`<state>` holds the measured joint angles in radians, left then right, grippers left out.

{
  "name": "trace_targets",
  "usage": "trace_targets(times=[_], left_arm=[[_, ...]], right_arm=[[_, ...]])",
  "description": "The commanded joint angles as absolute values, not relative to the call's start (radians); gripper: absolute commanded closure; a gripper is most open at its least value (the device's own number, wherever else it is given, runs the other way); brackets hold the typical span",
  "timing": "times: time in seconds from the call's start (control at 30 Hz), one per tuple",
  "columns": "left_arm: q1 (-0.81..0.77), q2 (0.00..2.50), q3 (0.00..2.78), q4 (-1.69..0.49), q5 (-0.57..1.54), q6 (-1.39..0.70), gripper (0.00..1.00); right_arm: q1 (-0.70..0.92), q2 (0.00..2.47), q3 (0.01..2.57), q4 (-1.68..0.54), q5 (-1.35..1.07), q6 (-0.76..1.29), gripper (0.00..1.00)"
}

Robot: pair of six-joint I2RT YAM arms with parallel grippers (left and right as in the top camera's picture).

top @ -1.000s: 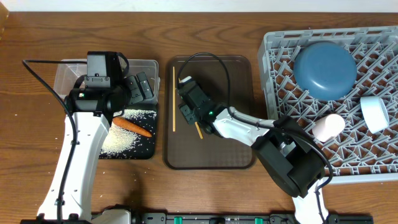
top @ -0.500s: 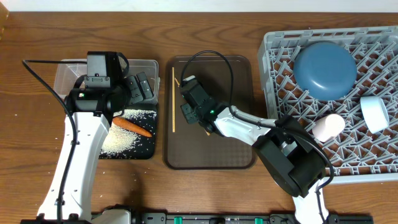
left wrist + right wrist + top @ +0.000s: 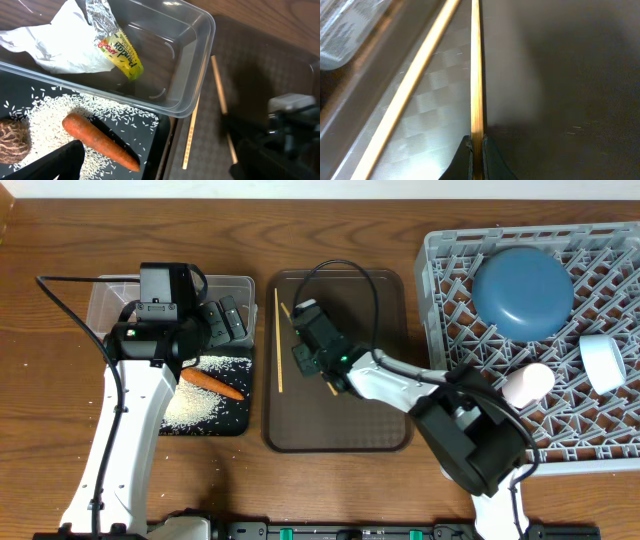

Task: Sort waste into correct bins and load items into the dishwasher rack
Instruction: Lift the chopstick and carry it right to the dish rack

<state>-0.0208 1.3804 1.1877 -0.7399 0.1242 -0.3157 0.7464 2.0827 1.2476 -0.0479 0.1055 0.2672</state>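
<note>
My right gripper (image 3: 308, 345) is shut on a thin wooden chopstick (image 3: 476, 75) low over the brown serving tray (image 3: 380, 420); the fingertips (image 3: 490, 162) pinch it. The second chopstick (image 3: 278, 340) lies along the tray's left side. My left gripper (image 3: 228, 320) is open and empty above the clear tub (image 3: 185, 60), which holds the white napkin (image 3: 55, 42) and the green-yellow wrapper (image 3: 117, 47). The black tray (image 3: 150, 135) holds the carrot (image 3: 100, 142), the brown morsel (image 3: 12, 147) and the rice (image 3: 55, 115).
The grey rack (image 3: 600, 430) on the right holds a round blue bowl (image 3: 522, 290), a light blue cup (image 3: 603, 362) and a pinkish-white cup (image 3: 527, 383). The right arm stretches from the rack's front left corner across the brown tray.
My right gripper has shifted slightly and turned with the chopstick in it. The loose chopstick has edged a little to the left. The left arm has not moved.
</note>
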Motion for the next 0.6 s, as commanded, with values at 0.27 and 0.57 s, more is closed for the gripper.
trace_targets(times=[0.27,0.57], left_arm=[[-0.019,1.385,1.182,-0.743,0.12,-0.311,0.02],[-0.019,1.385,1.182,-0.743,0.12,-0.311,0.02]], right_arm=[[0.712,1.824,1.243,-0.153,0.335,0.276,0.99],[0.625,1.689,1.243,-0.358,0.414,0.276,0.99]])
